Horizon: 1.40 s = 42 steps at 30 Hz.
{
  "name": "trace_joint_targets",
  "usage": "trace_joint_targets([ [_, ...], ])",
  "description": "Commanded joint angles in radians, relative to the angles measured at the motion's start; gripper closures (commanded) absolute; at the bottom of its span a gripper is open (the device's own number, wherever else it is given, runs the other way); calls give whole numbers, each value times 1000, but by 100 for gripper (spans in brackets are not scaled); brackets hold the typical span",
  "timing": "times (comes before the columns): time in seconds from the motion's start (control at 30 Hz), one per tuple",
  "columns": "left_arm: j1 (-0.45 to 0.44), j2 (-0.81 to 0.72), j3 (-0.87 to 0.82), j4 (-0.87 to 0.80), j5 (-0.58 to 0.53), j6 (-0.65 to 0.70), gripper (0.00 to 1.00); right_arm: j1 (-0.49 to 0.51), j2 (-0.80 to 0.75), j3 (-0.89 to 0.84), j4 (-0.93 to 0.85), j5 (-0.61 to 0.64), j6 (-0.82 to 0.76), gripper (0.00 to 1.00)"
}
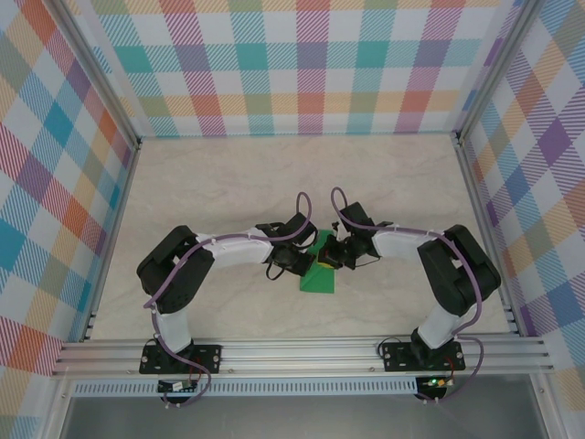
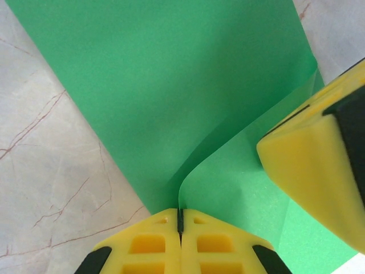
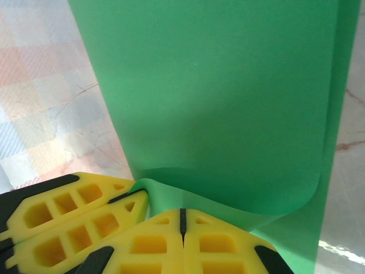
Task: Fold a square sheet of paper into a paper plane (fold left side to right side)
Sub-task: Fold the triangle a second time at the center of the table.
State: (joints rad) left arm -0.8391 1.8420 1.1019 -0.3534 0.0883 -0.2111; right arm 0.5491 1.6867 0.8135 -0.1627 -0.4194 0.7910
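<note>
**Square sheet of paper** [image 1: 319,277]: one, bright green and unmarked. It lies low on the table [image 1: 228,183] toward the near middle, directly between the two grippers, and is lifted at the end they grip. It is not flat. In the left wrist view one layer stands up and curls over a lower layer. In the right wrist view it bows into a soft rolled bend, not yet pressed to a crease.

**Handling (judged, not seen):** the sheet looks thin, light and limp, with no stiffness of its own. It will likely sag, buckle or slide on the smooth tabletop, and it could tear if the two holds pull apart. The best hold is a shallow pinch at the margin or a corner, leaving the fold line free.

**Left gripper** [image 2: 180,216]: one, with yellow fingers. The jaws are pressed together with no gap, and the paper's edge runs into the seam between them.

**Right gripper** [image 3: 182,214]: one, likewise closed tight, with the rolled bend of the paper caught at its tips. The left gripper's fingers lie just beside it, nearly touching.

**Surroundings:** two arms, one pale marbled table and checked walls [image 1: 311,64] on three sides. No other loose object is to be counted.
</note>
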Motion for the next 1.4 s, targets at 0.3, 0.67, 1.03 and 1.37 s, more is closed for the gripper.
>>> trace_joint_targets([
  [0.3,8,-1,-28,-36,-4,21,100,0,33,-2,-45,55,-48,100],
  [0.67,8,-18,-32,-45,-10,24,100,0,58,-13,-55,88,-71,100],
  [1.03,10,-166,10,-99,-5,22,79,-1,64,-37,-56,93,-76,100],
  [1.37,8,-323,-102,11,208,-76,72,-1,55,-36,-65,96,-82,100],
])
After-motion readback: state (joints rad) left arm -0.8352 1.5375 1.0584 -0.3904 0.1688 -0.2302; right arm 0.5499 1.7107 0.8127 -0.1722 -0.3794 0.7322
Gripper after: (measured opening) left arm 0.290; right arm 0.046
